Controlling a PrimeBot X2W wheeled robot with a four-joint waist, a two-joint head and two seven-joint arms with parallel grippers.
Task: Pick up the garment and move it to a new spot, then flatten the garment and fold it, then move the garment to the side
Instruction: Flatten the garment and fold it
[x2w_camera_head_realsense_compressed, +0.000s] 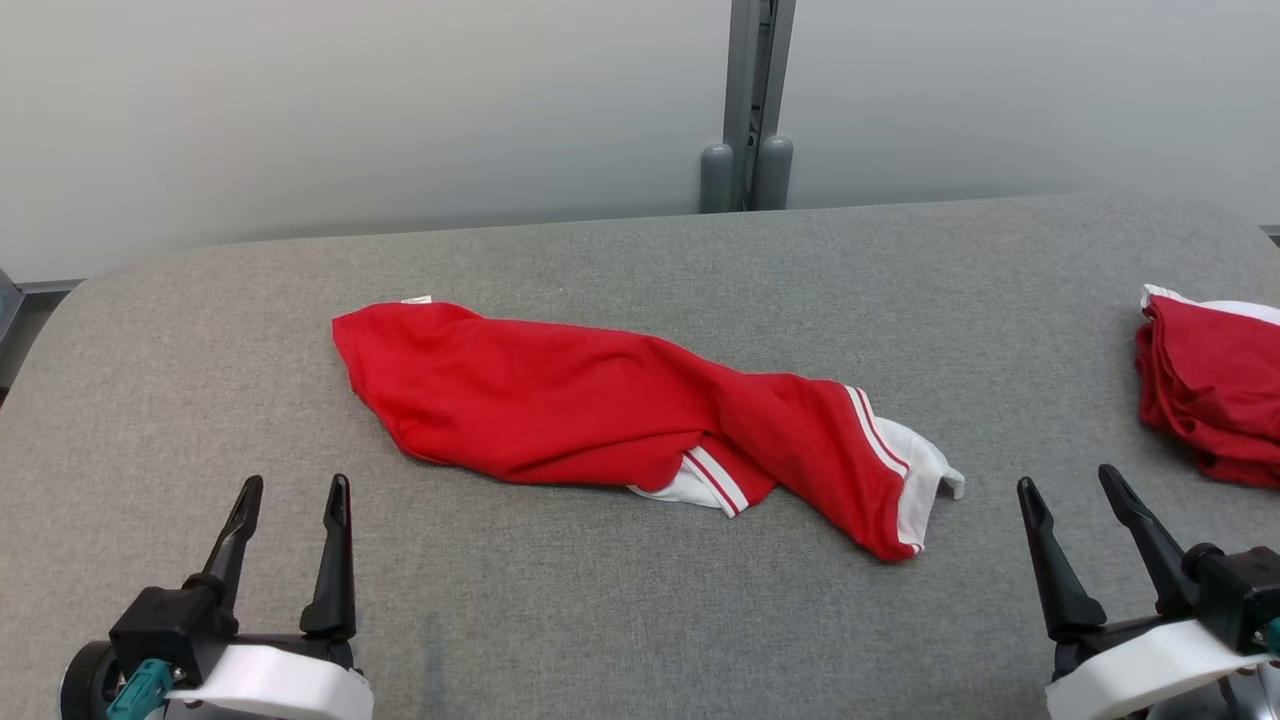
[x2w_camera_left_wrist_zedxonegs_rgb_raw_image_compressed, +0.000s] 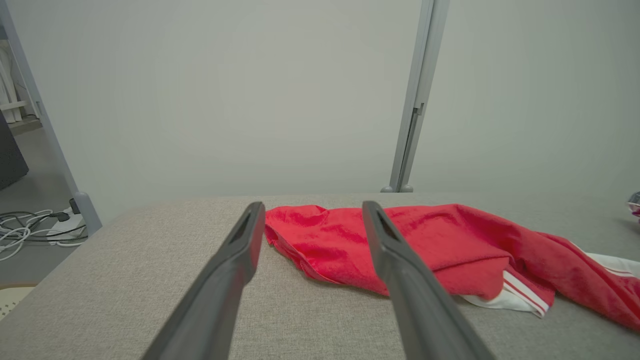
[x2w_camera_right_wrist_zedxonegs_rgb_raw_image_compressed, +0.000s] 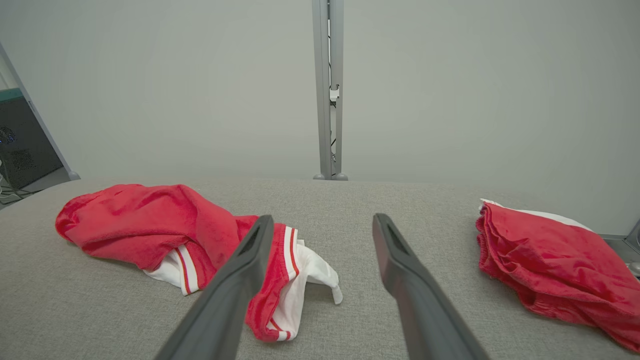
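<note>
A red garment (x2w_camera_head_realsense_compressed: 600, 405) with white, red-striped cuffs lies crumpled in a long bundle across the middle of the grey table (x2w_camera_head_realsense_compressed: 640, 620). It also lies ahead in the left wrist view as the garment (x2w_camera_left_wrist_zedxonegs_rgb_raw_image_compressed: 450, 240), and at the left of the right wrist view as the garment (x2w_camera_right_wrist_zedxonegs_rgb_raw_image_compressed: 165, 225). My left gripper (x2w_camera_head_realsense_compressed: 293, 488) is held open above the table's front left, short of the cloth. My right gripper (x2w_camera_head_realsense_compressed: 1072, 478) stands open at the front right, just right of the white cuff (x2w_camera_head_realsense_compressed: 925, 470). Both hold nothing.
A second red and white garment (x2w_camera_head_realsense_compressed: 1210, 385) lies folded in a pile at the table's right edge, seen too as the pile (x2w_camera_right_wrist_zedxonegs_rgb_raw_image_compressed: 550, 255). A grey post (x2w_camera_head_realsense_compressed: 748, 105) and a pale wall stand behind the table. Cables (x2w_camera_left_wrist_zedxonegs_rgb_raw_image_compressed: 30, 230) lie on the floor left of it.
</note>
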